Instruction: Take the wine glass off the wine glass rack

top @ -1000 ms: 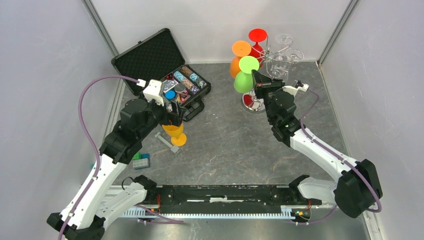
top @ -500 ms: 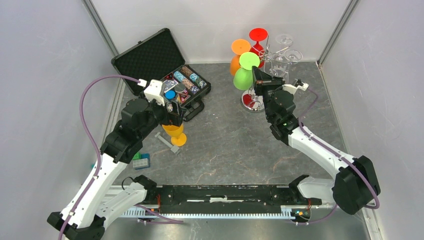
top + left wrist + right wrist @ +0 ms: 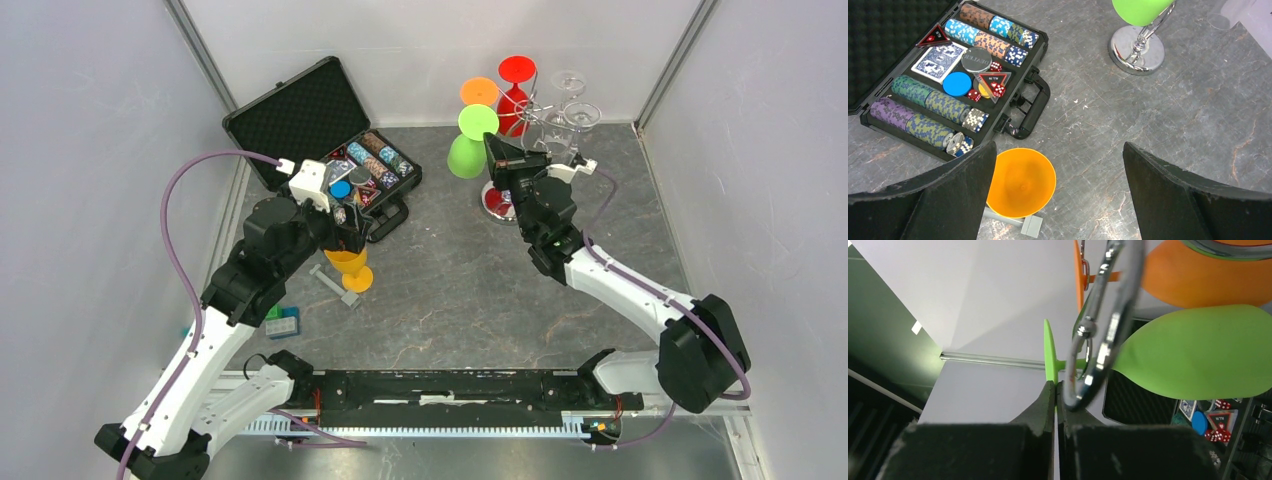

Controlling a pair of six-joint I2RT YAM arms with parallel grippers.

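The chrome wine glass rack (image 3: 503, 203) stands at the back right on its round shiny base, which also shows in the left wrist view (image 3: 1136, 50). A green wine glass (image 3: 463, 158) hangs upside down at the rack's left side. My right gripper (image 3: 493, 146) is shut on the thin foot of the green glass (image 3: 1049, 352), next to a curled chrome rack arm (image 3: 1108, 325). An orange glass (image 3: 478, 92), a red one (image 3: 516, 70) and clear ones (image 3: 570, 82) hang on the rack. My left gripper (image 3: 1058, 200) is open above an orange glass (image 3: 1020, 181) standing on the table.
An open black poker-chip case (image 3: 330, 150) lies at the back left, its handle (image 3: 1030, 107) toward the middle. A grey bar (image 3: 335, 283) lies by the standing orange glass (image 3: 350, 268). A small blue-green box (image 3: 282, 322) lies near the left arm. Walls close in on three sides.
My right gripper has moved left and toward the back wall with the green glass, which has swung leftward, away from the rack's post. The left arm has not moved.
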